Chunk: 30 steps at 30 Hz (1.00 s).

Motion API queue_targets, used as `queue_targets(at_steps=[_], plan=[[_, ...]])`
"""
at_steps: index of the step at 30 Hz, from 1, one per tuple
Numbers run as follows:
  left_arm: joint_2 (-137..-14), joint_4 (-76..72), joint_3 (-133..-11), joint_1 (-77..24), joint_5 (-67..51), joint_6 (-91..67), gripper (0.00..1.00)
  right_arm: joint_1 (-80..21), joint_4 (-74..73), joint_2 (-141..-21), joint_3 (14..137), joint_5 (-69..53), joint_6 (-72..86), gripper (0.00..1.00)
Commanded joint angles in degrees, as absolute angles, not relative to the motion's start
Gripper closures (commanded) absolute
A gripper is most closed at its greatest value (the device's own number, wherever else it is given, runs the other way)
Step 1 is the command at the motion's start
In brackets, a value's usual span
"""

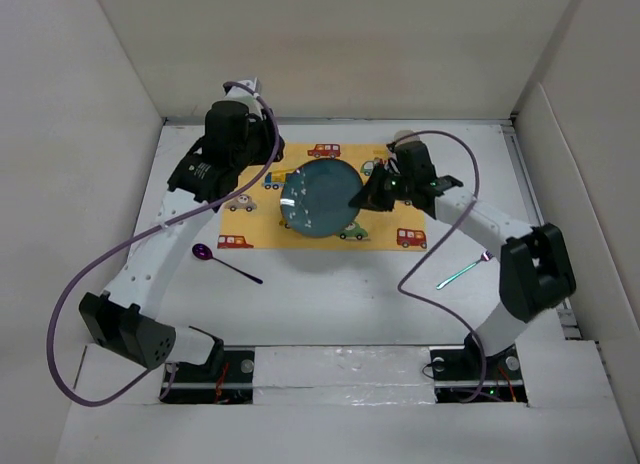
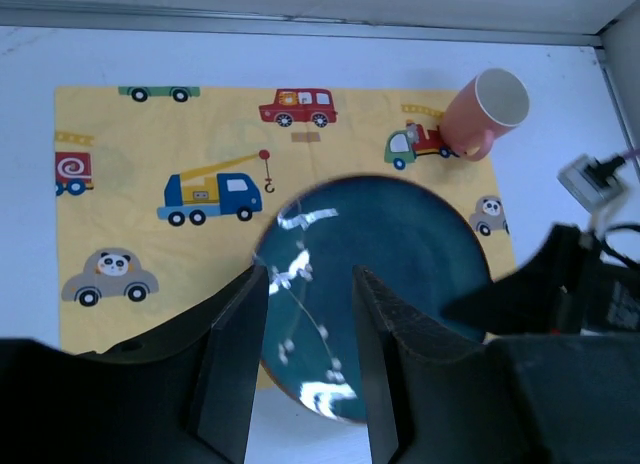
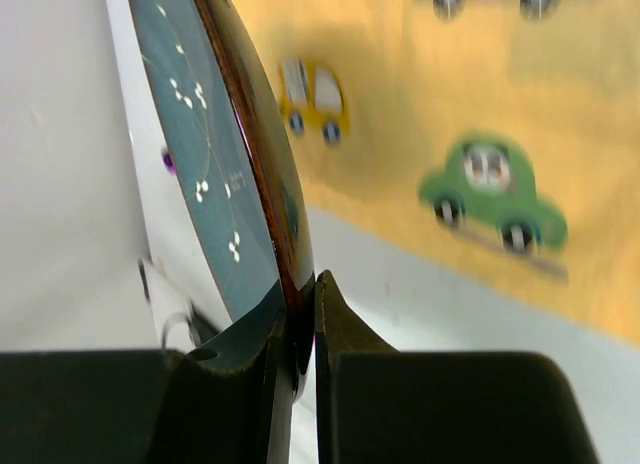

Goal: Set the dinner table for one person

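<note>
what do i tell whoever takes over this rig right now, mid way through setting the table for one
left claw: open, above the plate, holding nothing.
right claw: shut on the plate's right rim.
The plate is above the middle of the car placemat; the cup is at its far right corner.
The purple spoon lies on the dinner table off the mat's near left corner; the teal utensil lies off the mat to the right.
Done: mat and cup placed.
Left: release the plate, then probably bring both utensils beside it.

Dinner table [image 1: 330, 294]: placemat [image 1: 262, 227], purple spoon [image 1: 225, 262], green utensil [image 1: 462, 273]
</note>
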State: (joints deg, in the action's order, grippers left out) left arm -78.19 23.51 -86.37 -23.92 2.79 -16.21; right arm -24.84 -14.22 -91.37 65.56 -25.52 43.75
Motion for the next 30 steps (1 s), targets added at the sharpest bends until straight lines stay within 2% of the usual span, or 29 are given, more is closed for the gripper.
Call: queue_targets(at_steps=[1, 9, 16, 17, 20, 21, 24, 27, 30], plan=[[-77.3, 22.4, -86.3, -24.1, 0.4, -15.6, 0.64, -25.2, -4.0, -97.2, 75.0, -23.6, 51.6, 1.0], [-74.4, 19.2, -79.6, -24.1, -4.0, -17.9, 0.63, -26.4, -0.5, -111.8, 88.8, -24.3, 60.8, 1.0], [-73.7, 18.9, -77.3, -24.1, -4.7, -18.2, 0.63, -27.0, 1.2, -116.8, 88.0, -23.7, 64.5, 1.0], [-73.6, 19.0, -76.8, -24.1, -4.7, -18.2, 0.63, -27.0, 0.3, -116.9, 87.5, -22.9, 64.3, 0.98], [-73.4, 18.7, -75.6, -24.1, -4.7, -18.4, 0.63, -27.5, -2.6, -116.6, 84.8, -21.5, 63.3, 0.76], [-73.4, 18.7, -75.3, -24.1, -4.7, -18.4, 0.63, -27.5, -3.5, -116.5, 84.5, -21.2, 62.9, 0.65], [-73.5, 18.5, -74.7, -24.1, -4.7, -18.4, 0.63, -27.5, -5.9, -115.1, 83.0, -19.6, 61.4, 0.5], [-73.7, 18.5, -74.5, -24.1, -4.5, -18.4, 0.63, -27.5, -10.1, -112.5, 83.7, -17.7, 57.8, 0.41], [-73.8, 18.5, -74.6, -24.1, -4.4, -18.3, 0.64, -27.5, -15.2, -110.6, 85.2, -15.2, 54.4, 0.39]])
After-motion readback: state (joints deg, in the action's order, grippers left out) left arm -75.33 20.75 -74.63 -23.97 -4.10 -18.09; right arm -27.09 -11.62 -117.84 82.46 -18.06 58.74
